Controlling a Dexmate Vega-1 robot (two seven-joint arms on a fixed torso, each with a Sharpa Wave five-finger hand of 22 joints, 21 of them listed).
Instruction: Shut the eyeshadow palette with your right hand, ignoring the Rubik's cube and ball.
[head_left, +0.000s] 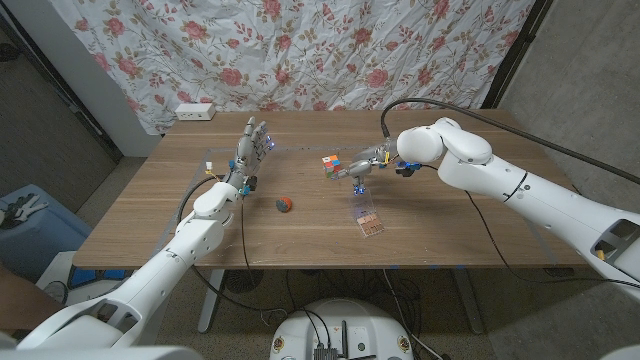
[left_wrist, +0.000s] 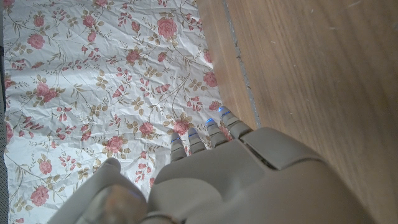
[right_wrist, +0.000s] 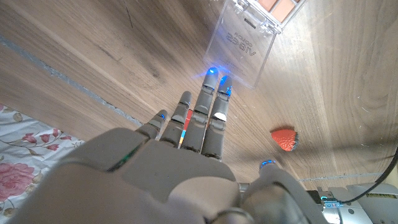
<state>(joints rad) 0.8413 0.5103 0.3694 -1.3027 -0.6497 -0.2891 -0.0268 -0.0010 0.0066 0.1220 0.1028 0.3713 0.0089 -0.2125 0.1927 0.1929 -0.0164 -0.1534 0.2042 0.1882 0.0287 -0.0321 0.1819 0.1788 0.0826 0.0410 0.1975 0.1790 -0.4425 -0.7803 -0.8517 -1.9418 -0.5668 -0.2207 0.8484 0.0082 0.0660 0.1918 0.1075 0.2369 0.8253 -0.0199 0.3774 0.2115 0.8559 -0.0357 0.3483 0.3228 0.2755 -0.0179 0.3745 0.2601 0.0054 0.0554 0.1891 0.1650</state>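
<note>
The wooden table (head_left: 300, 235) is backed by a floral cloth (head_left: 330, 50), with a white power strip (head_left: 195, 112) set at its far left edge. The right arm (head_left: 540, 195) is reached in over the table, its right hand (head_left: 368, 163) held above the surface with the fingers (right_wrist: 208, 115) extended, close together and clamped on nothing. The left hand (head_left: 245, 152) is seen held level above the table's left part, fingers stretched forward toward the cloth side by side, nothing held. The eyeshadow palette (head_left: 367, 219) is found lying open on the table just in front of the right hand, its clear lid (right_wrist: 242, 46) folded back flat toward that hand. The Rubik's cube (head_left: 331, 165) is placed just beside the right hand. The small red ball (head_left: 284, 204) is set between the 2 hands, apart from both.
</note>
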